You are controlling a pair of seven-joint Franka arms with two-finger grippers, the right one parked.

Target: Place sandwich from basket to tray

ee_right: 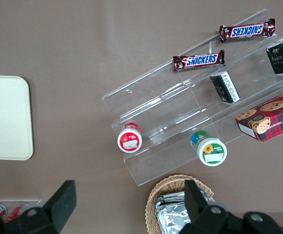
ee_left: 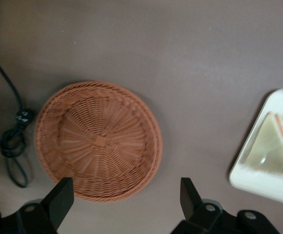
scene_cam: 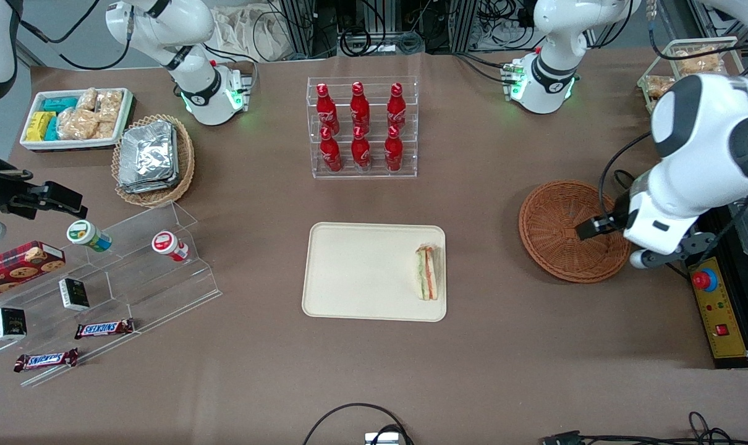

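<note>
The sandwich (scene_cam: 428, 272) lies on the cream tray (scene_cam: 361, 272), at the tray's edge nearest the working arm's end of the table. The reddish-brown wicker basket (scene_cam: 559, 247) stands empty beside the tray, toward the working arm's end. The left arm's gripper (scene_cam: 596, 225) hovers above the basket, open and empty. In the left wrist view the gripper (ee_left: 125, 200) has its fingers (ee_left: 61, 197) spread wide over the basket's (ee_left: 98, 141) rim, and the sandwich (ee_left: 273, 146) shows on a corner of the tray (ee_left: 258, 185).
A clear rack of red bottles (scene_cam: 361, 127) stands farther from the front camera than the tray. A control box with a red button (scene_cam: 717, 309) and a black cable (ee_left: 14, 146) lie by the basket. A tan basket of foil packs (scene_cam: 151, 161) and an acrylic snack shelf (scene_cam: 102, 290) sit toward the parked arm's end.
</note>
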